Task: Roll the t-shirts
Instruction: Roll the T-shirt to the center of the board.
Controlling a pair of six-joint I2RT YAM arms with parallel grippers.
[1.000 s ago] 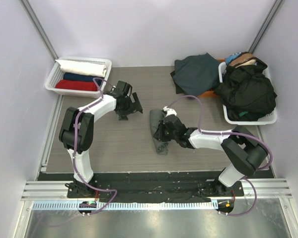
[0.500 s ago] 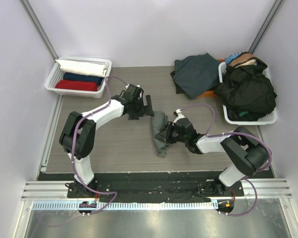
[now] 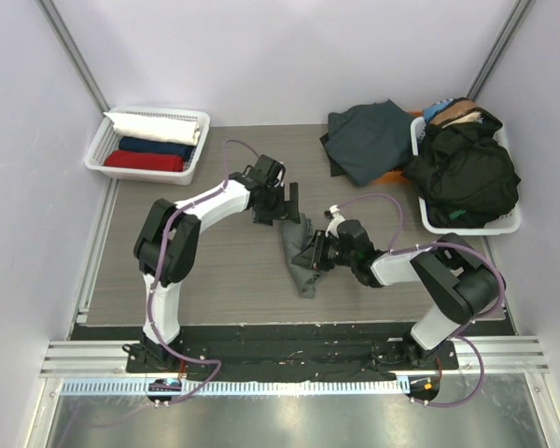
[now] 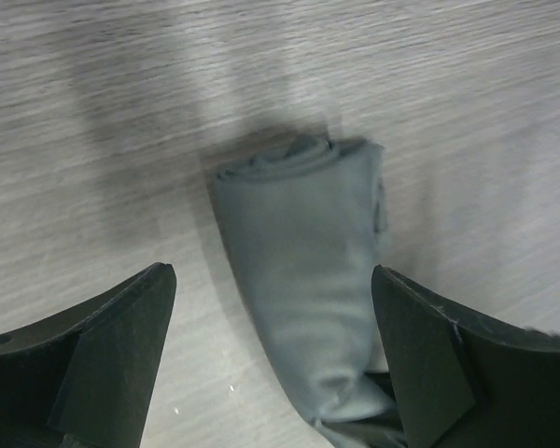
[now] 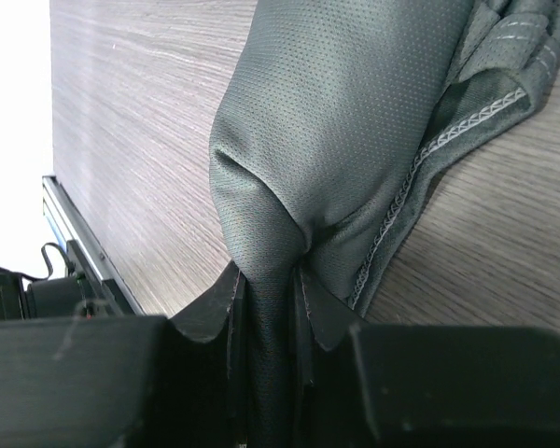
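Right gripper (image 5: 269, 280) pinches the grey-green t-shirt (image 4: 299, 243) mid-tabletop; wide-open left gripper (image 4: 271, 275) should clamp squarely across the roll's end.

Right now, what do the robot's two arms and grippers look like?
The left arm and right arm have white links with bulky black joints; a thin purple cable loops along each. The left gripper and right gripper are black, with flat wedge-shaped fingers.

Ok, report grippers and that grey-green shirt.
Left gripper open over far end of rolled grey-green t-shirt. Right gripper shut, pinching its fabric. Nothing blocking.
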